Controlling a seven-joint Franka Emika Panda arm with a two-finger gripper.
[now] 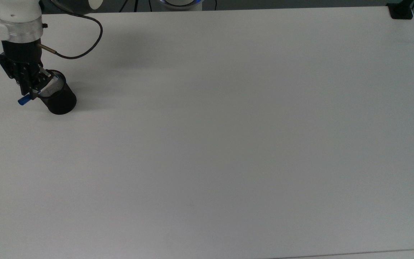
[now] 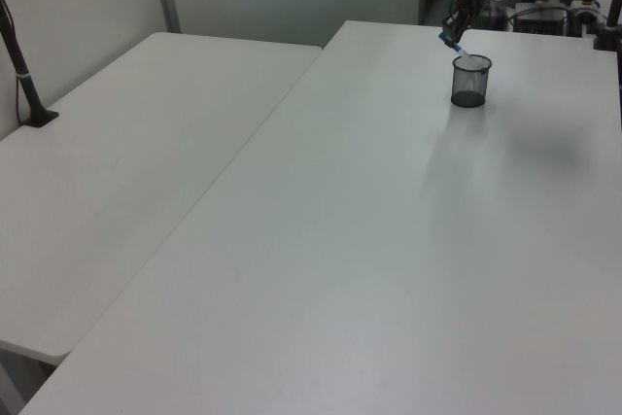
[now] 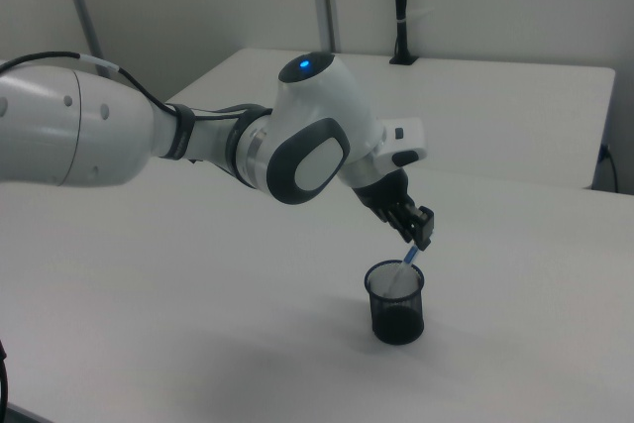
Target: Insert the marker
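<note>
Surface: white surface (image 1: 228, 144), second one beside it.
Count: one marker (image 3: 409, 263), one mesh cup (image 3: 396, 302).
My gripper (image 3: 419, 233): pinching the marker, tilted into the cup.

Marker (image 3: 409, 261) slants into cup (image 3: 396, 304) on table's (image 1: 228, 144) top view's left.

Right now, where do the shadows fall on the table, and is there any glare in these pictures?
Top view: soft grey shadow on the table just right of the mesh cup, fainter patch above it; no glare. Left view: diffuse dark patch at right, past the cup. Right view: even light, faint shadow under the cup, where the gripper holds the marker.
</note>
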